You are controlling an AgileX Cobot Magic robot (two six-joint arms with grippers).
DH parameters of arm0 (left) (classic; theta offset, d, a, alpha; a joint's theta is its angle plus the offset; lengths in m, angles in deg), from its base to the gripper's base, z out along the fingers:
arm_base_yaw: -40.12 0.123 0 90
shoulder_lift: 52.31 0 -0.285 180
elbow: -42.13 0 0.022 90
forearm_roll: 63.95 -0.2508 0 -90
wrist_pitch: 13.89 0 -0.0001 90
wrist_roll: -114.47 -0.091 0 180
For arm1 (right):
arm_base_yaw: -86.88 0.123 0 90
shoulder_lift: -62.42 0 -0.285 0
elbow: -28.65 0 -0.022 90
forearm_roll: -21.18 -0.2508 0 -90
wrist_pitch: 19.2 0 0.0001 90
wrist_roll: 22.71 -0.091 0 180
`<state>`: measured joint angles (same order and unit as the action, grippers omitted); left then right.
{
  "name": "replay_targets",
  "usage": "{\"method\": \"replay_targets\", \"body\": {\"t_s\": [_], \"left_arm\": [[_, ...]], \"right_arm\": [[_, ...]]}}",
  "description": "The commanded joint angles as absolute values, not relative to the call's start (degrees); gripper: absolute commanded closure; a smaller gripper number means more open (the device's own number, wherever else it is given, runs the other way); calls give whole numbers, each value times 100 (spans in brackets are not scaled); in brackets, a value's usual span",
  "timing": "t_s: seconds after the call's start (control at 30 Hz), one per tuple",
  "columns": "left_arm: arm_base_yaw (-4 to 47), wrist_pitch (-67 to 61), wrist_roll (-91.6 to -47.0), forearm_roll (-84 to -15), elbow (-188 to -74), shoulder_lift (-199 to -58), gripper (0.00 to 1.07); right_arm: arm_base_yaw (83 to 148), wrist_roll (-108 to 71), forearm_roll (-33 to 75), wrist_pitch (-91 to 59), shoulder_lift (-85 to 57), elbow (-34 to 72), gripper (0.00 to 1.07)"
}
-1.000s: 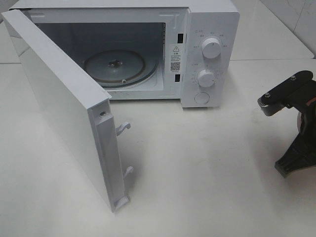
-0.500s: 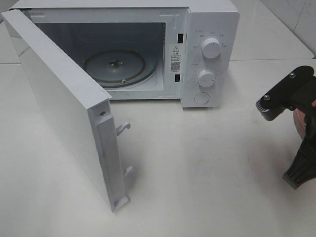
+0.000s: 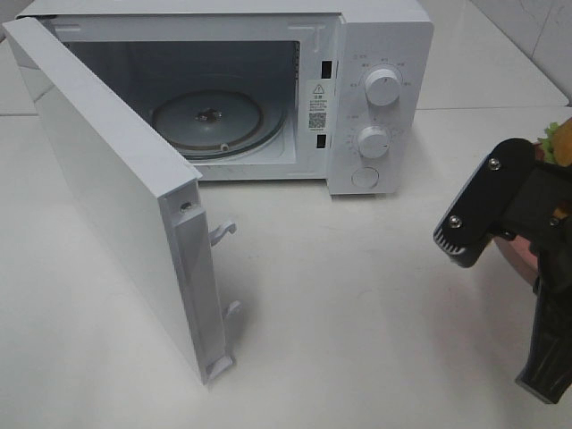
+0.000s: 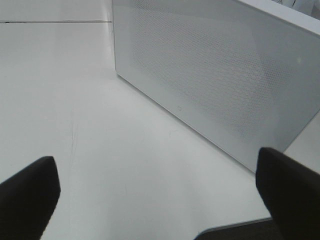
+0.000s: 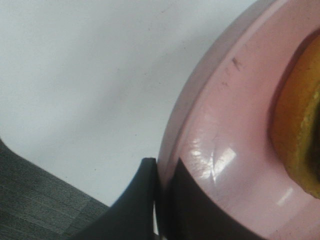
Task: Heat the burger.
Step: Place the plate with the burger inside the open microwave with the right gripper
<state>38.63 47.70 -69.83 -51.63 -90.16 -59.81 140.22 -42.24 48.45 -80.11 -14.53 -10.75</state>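
At the right edge of the table (image 3: 357,295), the burger (image 3: 563,143) on its pink plate (image 5: 225,140) has just come into view, the right gripper (image 5: 159,200) pinched tight on the plate's rim. Left gripper (image 4: 157,187) gapes empty. Microwave (image 3: 380,54) stands open: loading appears next.

microwave (image 3: 386,31): glossy white | plate (image 5: 225,125): glossy pink, smooth | table (image 3: 375,295): smooth white | right hand (image 5: 161,169): matt black

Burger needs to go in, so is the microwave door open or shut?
Open: the door stands wide, showing the glass turntable inside.
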Motion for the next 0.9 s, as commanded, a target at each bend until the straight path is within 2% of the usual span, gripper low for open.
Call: {"method": "replay_targets", "body": {"t_s": [0.03,0.1,0.17,0.43,0.63,0.9], "left_arm": [[3852,4718,-7000,-5146,-9022,-5890,7],[3852,4718,-7000,-5146,-9022,-5890,7],[3852,4718,-7000,-5146,-9022,-5890,7],[3852,4718,-7000,-5146,-9022,-5890,7],[3852,4718,-7000,-5146,-9022,-5890,7],[3852,4718,-7000,-5146,-9022,-5890,7]], "right_arm": [[14234,-4058,5206,-8228,-1372,-1069,107],[14332,-3989,5206,-8246,-1372,-1069,107],[14687,-3846,5206,-8291,-1372,-1069,107],[15180,-3273,5206,-8286,-1372,-1069,107],[15243,-2924,5195,-8165,-1372,-1069,107],[15243,-1612,5195,-7678,-1372,-1069,107]]}}
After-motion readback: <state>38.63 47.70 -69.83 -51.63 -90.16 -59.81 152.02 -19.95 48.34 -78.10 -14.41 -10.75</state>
